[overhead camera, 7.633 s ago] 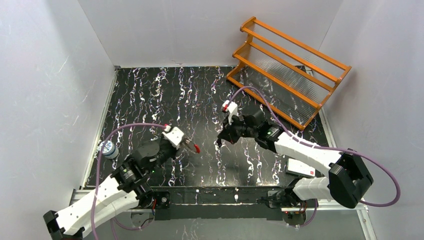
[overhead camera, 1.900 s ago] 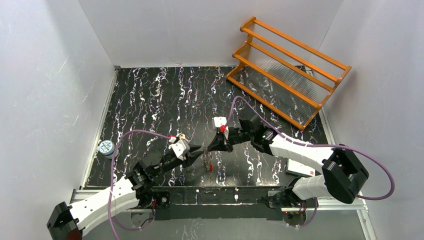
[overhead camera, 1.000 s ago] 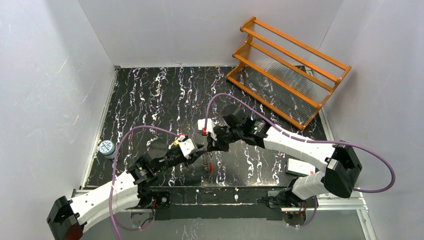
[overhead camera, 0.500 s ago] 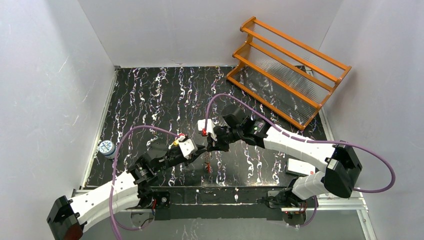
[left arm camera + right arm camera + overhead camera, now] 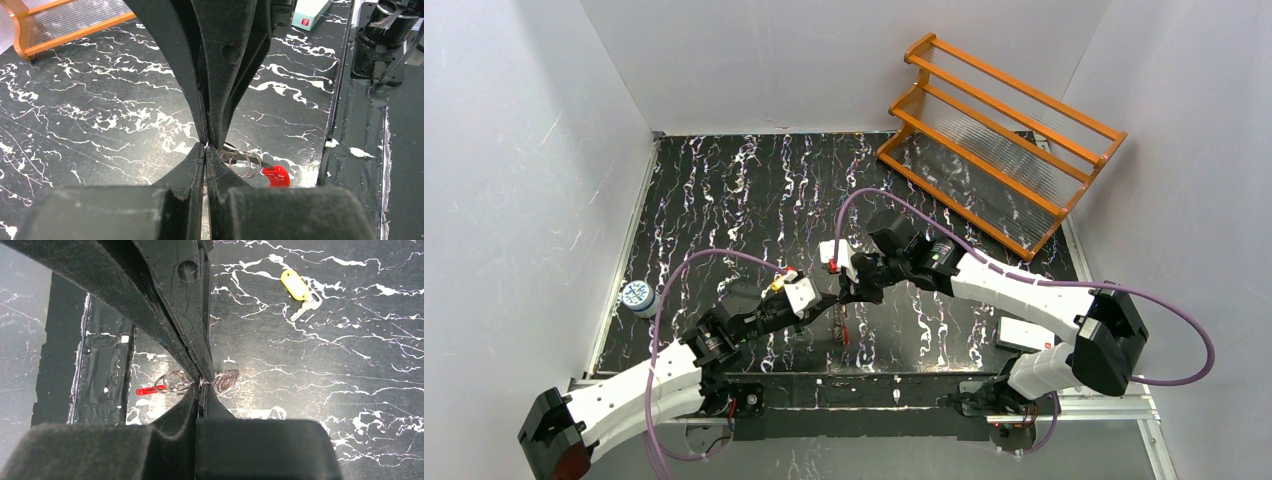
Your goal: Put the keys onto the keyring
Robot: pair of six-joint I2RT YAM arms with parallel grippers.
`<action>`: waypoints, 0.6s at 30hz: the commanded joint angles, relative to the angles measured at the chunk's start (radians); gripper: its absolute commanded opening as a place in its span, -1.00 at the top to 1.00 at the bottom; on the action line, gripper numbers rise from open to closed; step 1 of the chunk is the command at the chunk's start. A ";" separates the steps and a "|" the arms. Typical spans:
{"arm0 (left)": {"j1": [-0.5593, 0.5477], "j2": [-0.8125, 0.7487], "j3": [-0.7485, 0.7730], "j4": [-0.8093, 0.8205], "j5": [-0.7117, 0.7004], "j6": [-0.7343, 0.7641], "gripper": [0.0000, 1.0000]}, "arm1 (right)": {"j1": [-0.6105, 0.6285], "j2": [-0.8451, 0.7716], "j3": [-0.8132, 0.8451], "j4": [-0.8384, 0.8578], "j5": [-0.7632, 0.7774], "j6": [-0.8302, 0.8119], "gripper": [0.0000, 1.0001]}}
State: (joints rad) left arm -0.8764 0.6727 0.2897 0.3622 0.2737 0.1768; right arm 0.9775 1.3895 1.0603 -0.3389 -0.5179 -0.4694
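Keyring (image 5: 226, 380) gripped by left hand (image 5: 205, 150) and right hand (image 5: 200, 386).

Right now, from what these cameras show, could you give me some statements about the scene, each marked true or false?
1. The left arm's jaws and the right arm's jaws are both shut on the keyring. True.
2. The key with the yellow tag is threaded on the keyring. False: it lies on the table, apart from the keyring.
3. The orange rack stands at the far right corner. True.
4. The keyring's coloured tab is blue. False: the tab is red.
5. The white box sits on the rack. False: the white box lies on the table near the right arm's base.
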 commanded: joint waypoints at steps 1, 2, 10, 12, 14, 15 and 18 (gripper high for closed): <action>-0.003 -0.028 0.013 0.036 0.001 -0.026 1.00 | 0.007 -0.019 0.032 0.059 -0.024 -0.003 0.87; -0.003 -0.040 0.008 0.041 -0.008 -0.036 1.00 | 0.009 -0.023 0.030 0.068 -0.020 0.002 0.78; -0.003 -0.167 -0.080 0.138 -0.107 -0.141 1.00 | -0.041 -0.110 -0.078 0.232 -0.065 0.087 0.13; -0.003 -0.184 -0.098 0.161 -0.107 -0.154 1.00 | -0.069 -0.131 -0.104 0.268 -0.109 0.109 0.02; -0.003 -0.203 -0.112 0.193 -0.103 -0.165 1.00 | -0.099 -0.150 -0.139 0.314 -0.163 0.138 -0.06; -0.003 -0.209 -0.119 0.205 -0.100 -0.167 1.00 | -0.117 -0.162 -0.152 0.355 -0.191 0.163 -0.08; -0.003 -0.222 -0.132 0.243 -0.083 -0.168 1.00 | -0.166 -0.179 -0.184 0.429 -0.291 0.215 -0.07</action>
State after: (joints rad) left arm -0.8764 0.4747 0.1719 0.4946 0.1898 0.0326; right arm 0.8635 1.2514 0.9100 -0.0769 -0.6521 -0.3458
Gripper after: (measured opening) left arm 0.010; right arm 0.537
